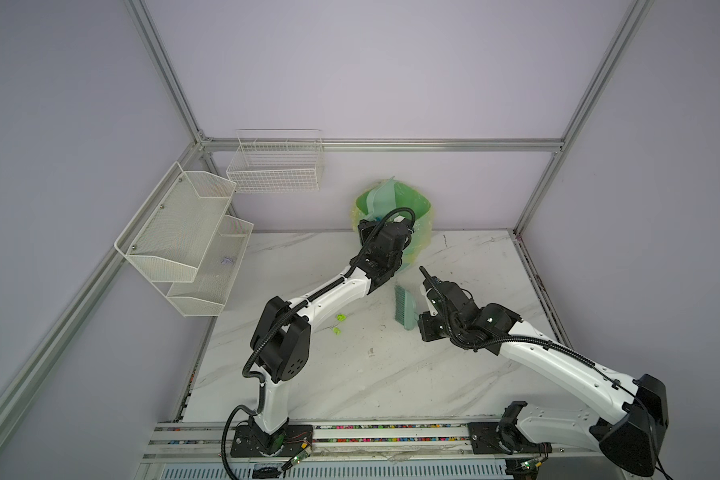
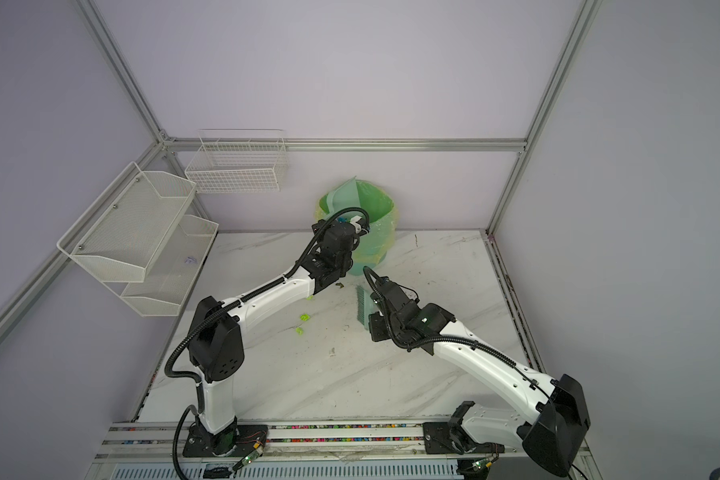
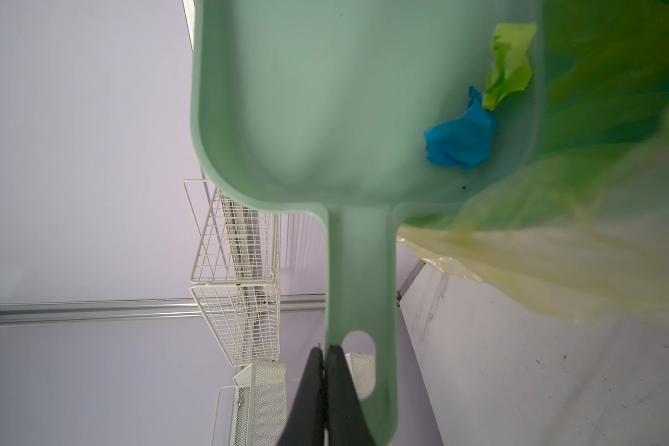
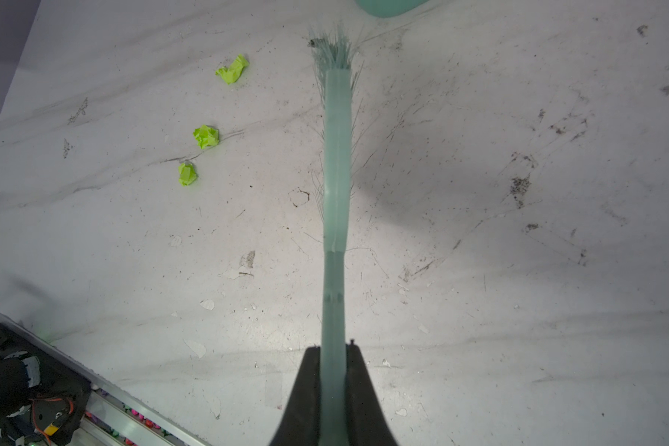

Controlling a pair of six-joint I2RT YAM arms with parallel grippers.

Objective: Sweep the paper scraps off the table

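In the left wrist view my left gripper [image 3: 327, 349] is shut on the edge of the handle of a mint-green dustpan [image 3: 325, 96]. The pan is tipped over a bin lined with a green bag [image 1: 416, 203]. A blue paper scrap [image 3: 460, 141] and a yellow-green one [image 3: 508, 65] lie in the pan by its side wall. My right gripper [image 4: 335, 349] is shut on a mint-green brush [image 4: 337, 154], whose bristles are above the table [image 1: 391, 382] right of centre. Three yellow-green scraps [image 4: 232, 69] [image 4: 206, 136] [image 4: 187, 174] lie on the table to the brush's left, apart from it.
A white wire basket [image 1: 275, 166] hangs on the back wall and a two-tier mesh shelf [image 1: 184, 232] on the left wall. An aluminium rail with coloured beads [image 1: 371, 428] runs along the front edge. A dark olive speck [image 2: 339, 285] lies near the bin's foot.
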